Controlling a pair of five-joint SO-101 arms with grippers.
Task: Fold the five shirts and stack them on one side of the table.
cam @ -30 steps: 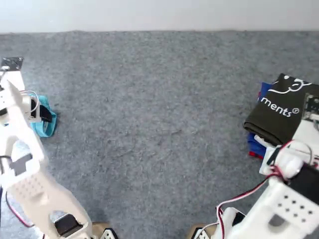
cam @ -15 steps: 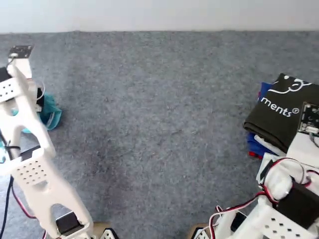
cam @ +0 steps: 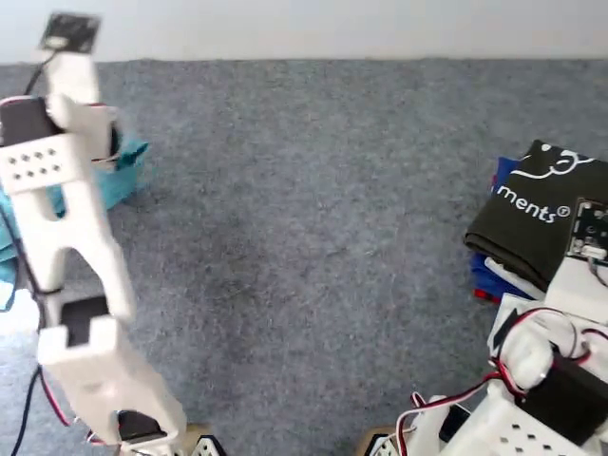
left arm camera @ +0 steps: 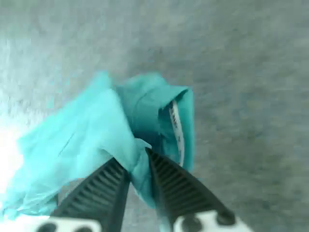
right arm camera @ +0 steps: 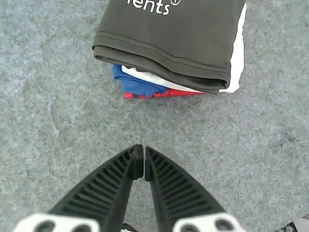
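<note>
Four folded shirts in one stack [cam: 528, 228] at the edge of grey table [cam: 313, 237]: dark olive shirt [right arm camera: 174, 34] on top, white shirt [right arm camera: 235, 63], blue shirt [right arm camera: 137, 84] and red shirt [right arm camera: 169, 94] showing as edges underneath. One more, teal shirt [cam: 128, 166], crumpled, far across the table from the stack. Left gripper [left arm camera: 137, 164] also well apart from the stack, fingers pinched on a bunched fold of the teal shirt. That fold is off the table. Right gripper [right arm camera: 144, 162] near the stack, apart from it, facing its folded edges, fingers closed tip to tip.
</note>
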